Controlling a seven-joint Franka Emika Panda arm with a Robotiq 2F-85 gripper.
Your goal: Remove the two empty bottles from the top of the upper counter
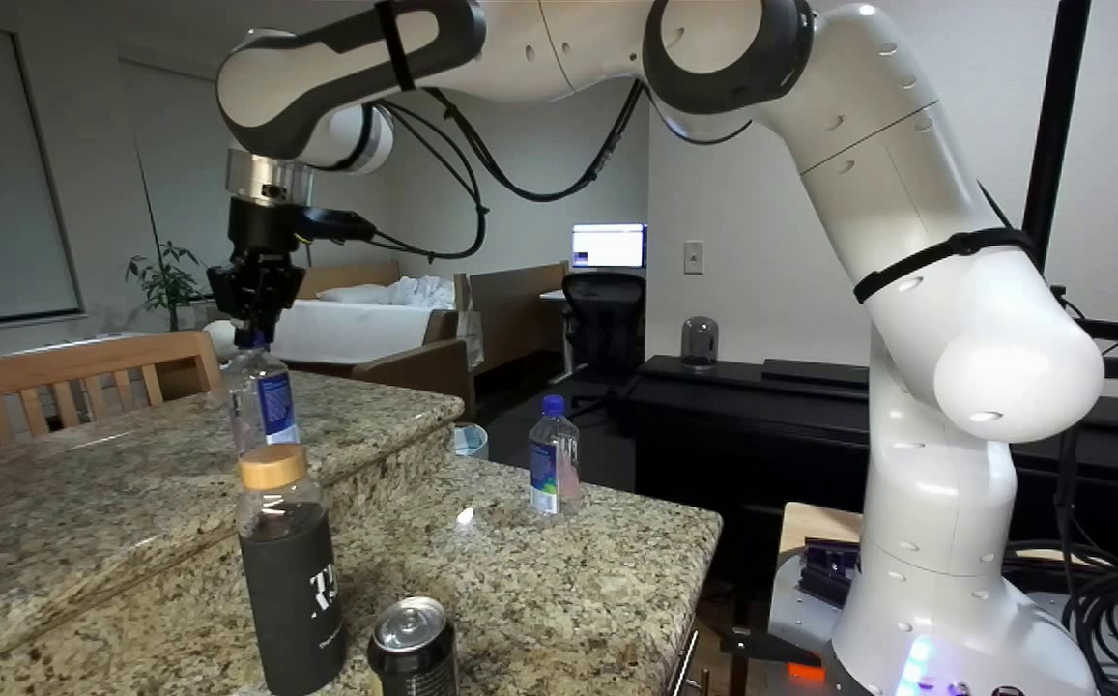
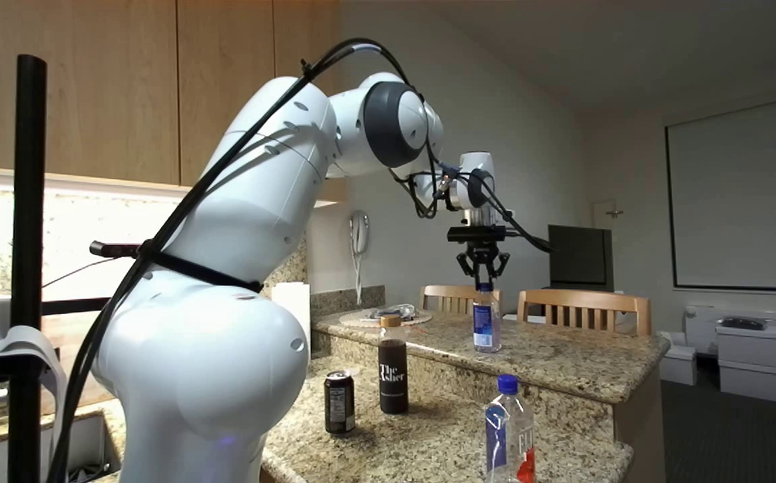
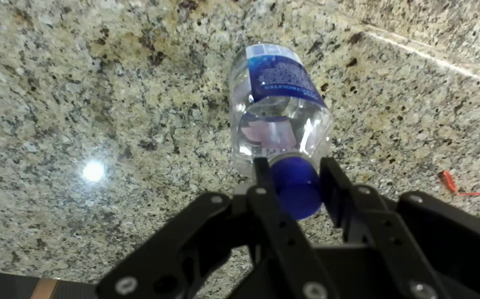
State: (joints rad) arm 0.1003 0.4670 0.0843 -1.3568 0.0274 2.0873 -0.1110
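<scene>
One clear bottle (image 1: 274,401) with a blue label and blue cap stands upright on the upper counter (image 1: 124,483). It also shows in an exterior view (image 2: 486,325) and in the wrist view (image 3: 283,79). My gripper (image 1: 255,335) points down over it, also seen in an exterior view (image 2: 485,284). In the wrist view the fingers (image 3: 293,178) lie against both sides of the blue cap. The other clear bottle (image 1: 554,464) stands upright on the lower counter, also in an exterior view (image 2: 510,433). The gripped bottle's base touches the granite.
On the lower counter (image 1: 530,590) stand a dark flask with tan cap (image 1: 293,590) and a black can (image 1: 414,648). Wooden chairs (image 2: 582,308) stand behind the upper counter. A thin red strip (image 3: 451,185) lies on the granite. A round mat (image 2: 361,318) lies farther along.
</scene>
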